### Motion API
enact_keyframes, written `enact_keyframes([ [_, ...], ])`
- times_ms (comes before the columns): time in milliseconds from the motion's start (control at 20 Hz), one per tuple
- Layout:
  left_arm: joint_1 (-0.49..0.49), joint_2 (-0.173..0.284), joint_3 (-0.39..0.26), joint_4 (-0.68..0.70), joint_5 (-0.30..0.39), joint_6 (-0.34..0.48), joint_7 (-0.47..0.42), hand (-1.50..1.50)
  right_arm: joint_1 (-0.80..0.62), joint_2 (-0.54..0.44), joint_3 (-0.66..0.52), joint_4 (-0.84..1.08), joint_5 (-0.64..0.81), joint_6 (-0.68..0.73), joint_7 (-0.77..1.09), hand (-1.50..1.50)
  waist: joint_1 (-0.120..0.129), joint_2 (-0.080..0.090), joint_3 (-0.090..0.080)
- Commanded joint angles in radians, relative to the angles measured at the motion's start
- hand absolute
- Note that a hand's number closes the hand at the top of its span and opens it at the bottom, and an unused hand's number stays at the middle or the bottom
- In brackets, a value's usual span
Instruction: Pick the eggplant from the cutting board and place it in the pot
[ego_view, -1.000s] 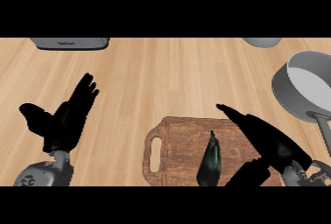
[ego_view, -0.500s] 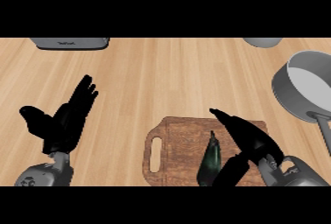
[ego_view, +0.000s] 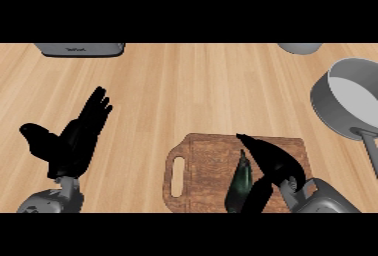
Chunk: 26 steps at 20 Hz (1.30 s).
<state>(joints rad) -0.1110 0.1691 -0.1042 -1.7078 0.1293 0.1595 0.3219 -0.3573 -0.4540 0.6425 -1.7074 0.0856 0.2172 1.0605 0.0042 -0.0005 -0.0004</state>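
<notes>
1. The black right hand (ego_view: 275, 165) is right beside the dark, glossy, elongated eggplant (ego_view: 240, 180), fingers extended along its right side.
2. The eggplant lies lengthwise on the brown, grained wooden cutting board (ego_view: 203, 165) with its slotted handle.
3. The black left hand (ego_view: 74, 140) rests open, fingers straight, over the pale wooden counter (ego_view: 192, 90).
4. Farther right sits the round grey metal pot (ego_view: 347, 102).

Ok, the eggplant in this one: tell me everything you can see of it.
The eggplant is dark, greenish-black and slender. It lies lengthwise on the wooden cutting board, narrow end pointing away from the robot. The right hand is right beside it, fingers extended along its right side and the thumb at its near end; whether it is gripped cannot be told. It is not in the pot.
</notes>
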Motion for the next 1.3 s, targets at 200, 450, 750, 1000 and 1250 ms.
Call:
enact_keyframes([
  [200, -0.045, -0.015, 0.021, 0.023, -0.022, 0.011, 0.029, 0.00, 0.022, 0.035, 0.011, 0.053, 0.034, 0.090, 0.073, -1.50, -0.004, 0.000, 0.000],
  [450, -0.037, -0.052, 0.002, 0.081, -0.051, -0.010, -0.038, 0.00, -0.022, 0.174, -0.030, 0.154, 0.084, 0.083, -0.037, 1.50, -0.002, 0.001, 0.000],
  [750, 0.016, -0.035, 0.038, -0.061, -0.026, -0.025, 0.039, 0.00, 0.085, 0.158, -0.042, 0.157, 0.249, 0.051, -0.217, 1.50, 0.001, 0.000, 0.001],
  [1000, 0.017, -0.032, 0.073, -0.019, -0.021, -0.065, 0.005, 0.00, 0.062, 0.172, -0.164, 0.041, 0.219, 0.169, -0.138, 1.50, -0.003, 0.000, 0.000],
  [1250, 0.012, -0.029, 0.079, 0.015, -0.039, -0.050, -0.006, 0.00, 0.248, -0.004, -0.215, -0.018, 0.331, 0.039, -0.191, 1.50, -0.044, -0.006, 0.001],
])
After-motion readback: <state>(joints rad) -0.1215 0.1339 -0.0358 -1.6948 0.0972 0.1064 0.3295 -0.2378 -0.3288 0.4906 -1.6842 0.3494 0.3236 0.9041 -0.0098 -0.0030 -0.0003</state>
